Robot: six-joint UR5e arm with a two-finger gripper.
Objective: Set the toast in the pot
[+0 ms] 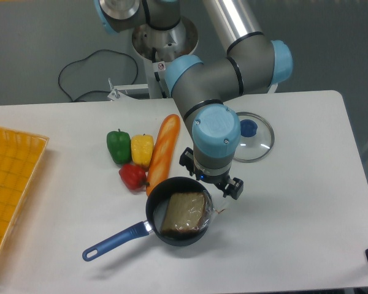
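- Fixed camera, task items: the toast, a square brown slice in clear shiny plastic, is seen lying flat inside the pot, filling most of the grey interior; a bit of wrap sticks out over the right rim.
- The pot is a small black saucepan whose blue handle points down-left across the white table.
- The gripper is seen just above and behind the pot's right rim, mostly hidden under the arm's blue wrist cap; dark finger parts show to either side of the wrist.
- The toast is not gripped. The fingers are spread.
- Step judged: placement looks done, with the toast resting in the pot; the release/retreat phase appears to be in hand.
- Next move judged: a straight lift clear of the pot is called for, with care that the loose plastic at the rim is not snagged and the slice dragged out.
- Same view, other things: a baguette lies touching the pot's upper-left rim; green, yellow and red peppers are grouped just left of it.
- A glass lid with a blue knob lies right of the arm, apart from the pot; an orange tray sits at the left edge.
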